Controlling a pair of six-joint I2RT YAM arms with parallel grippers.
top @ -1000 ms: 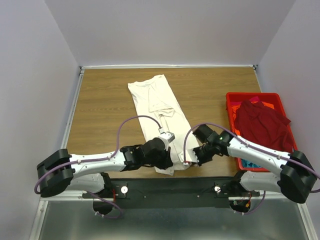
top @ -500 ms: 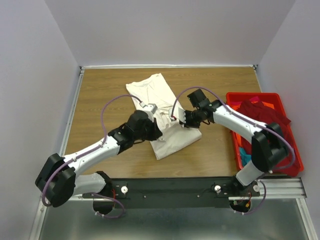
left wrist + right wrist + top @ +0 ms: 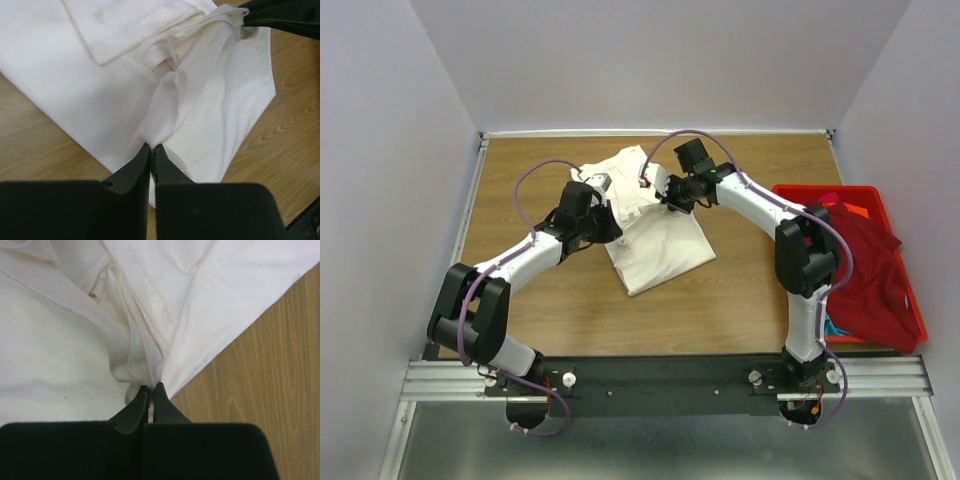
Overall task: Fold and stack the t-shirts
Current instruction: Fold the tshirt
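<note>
The cream-white t-shirt [image 3: 660, 245] lay partly folded on the wooden worktop [image 3: 520, 170], near the middle and toward the far side, with loose layers bunched at its far end. The left gripper [image 3: 151, 148] had its jaws pressed together on a raised fold of that cloth. The right gripper [image 3: 150, 388] likewise pinched a gathered ridge at the shirt's edge, just beside bare wood. Off to the right, a dark red t-shirt [image 3: 855, 255] was heaped in a red crate [image 3: 788, 192].
</note>
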